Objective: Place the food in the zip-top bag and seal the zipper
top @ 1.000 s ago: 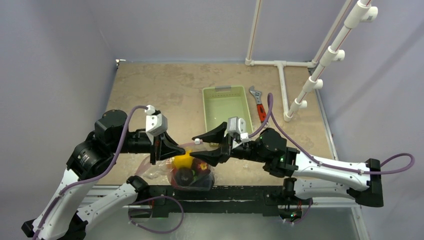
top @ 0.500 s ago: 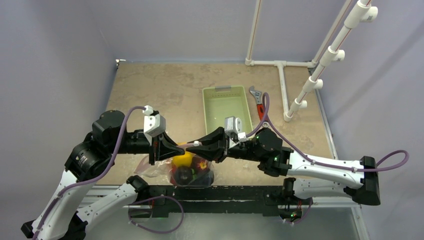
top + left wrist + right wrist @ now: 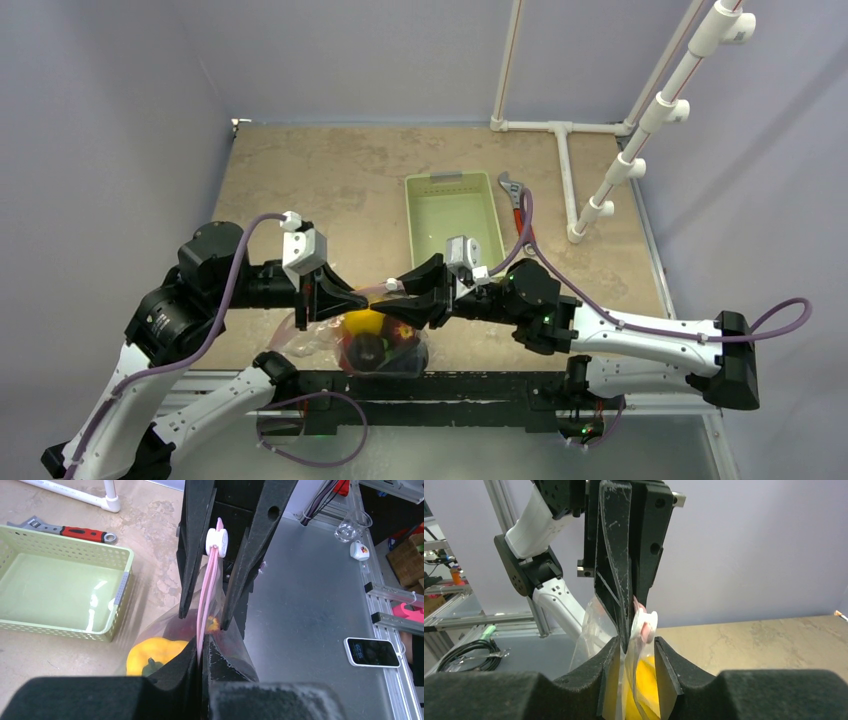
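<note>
The clear zip-top bag hangs at the table's near edge between both grippers. Inside it lie the food: a yellow pepper and dark red pieces. My left gripper is shut on the pink zipper. My right gripper faces it, jaws apart and straddling the bag's mouth. The white slider sits between its fingers without being pinched. In the right wrist view the pepper shows through the film.
A light green slotted basket stands behind the grippers. Beside it lies a red-handled wrench. A white pipe frame rises at the back right. Past the table edge a phone lies on a metal bench.
My right gripper has moved left toward the left gripper, and its wide jaws have narrowed around the bag's mouth and slider. The left gripper stays shut on the zipper.
</note>
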Action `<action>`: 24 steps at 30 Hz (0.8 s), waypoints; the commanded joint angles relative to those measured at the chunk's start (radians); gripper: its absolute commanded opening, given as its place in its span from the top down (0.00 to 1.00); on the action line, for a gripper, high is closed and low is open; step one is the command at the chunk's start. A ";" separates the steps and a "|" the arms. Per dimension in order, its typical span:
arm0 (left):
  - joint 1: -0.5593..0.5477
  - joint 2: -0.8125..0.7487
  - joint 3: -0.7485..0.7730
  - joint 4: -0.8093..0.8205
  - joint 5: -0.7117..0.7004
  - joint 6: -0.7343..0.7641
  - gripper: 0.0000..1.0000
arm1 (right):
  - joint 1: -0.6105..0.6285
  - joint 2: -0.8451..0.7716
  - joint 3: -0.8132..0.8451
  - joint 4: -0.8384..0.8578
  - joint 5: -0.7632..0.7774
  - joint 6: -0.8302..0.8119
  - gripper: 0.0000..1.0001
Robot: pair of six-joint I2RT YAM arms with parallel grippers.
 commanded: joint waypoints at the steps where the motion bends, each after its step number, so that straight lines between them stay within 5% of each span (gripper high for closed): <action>1: 0.001 -0.009 0.047 0.070 0.024 0.000 1.00 | 0.003 -0.011 -0.015 0.071 -0.022 0.026 0.69; 19: 0.001 -0.015 0.043 0.074 0.029 -0.002 1.00 | 0.003 0.015 -0.014 0.147 -0.051 0.051 0.83; 24: 0.001 -0.018 0.043 0.074 0.029 -0.004 1.00 | 0.003 0.018 -0.014 0.146 -0.050 0.049 1.00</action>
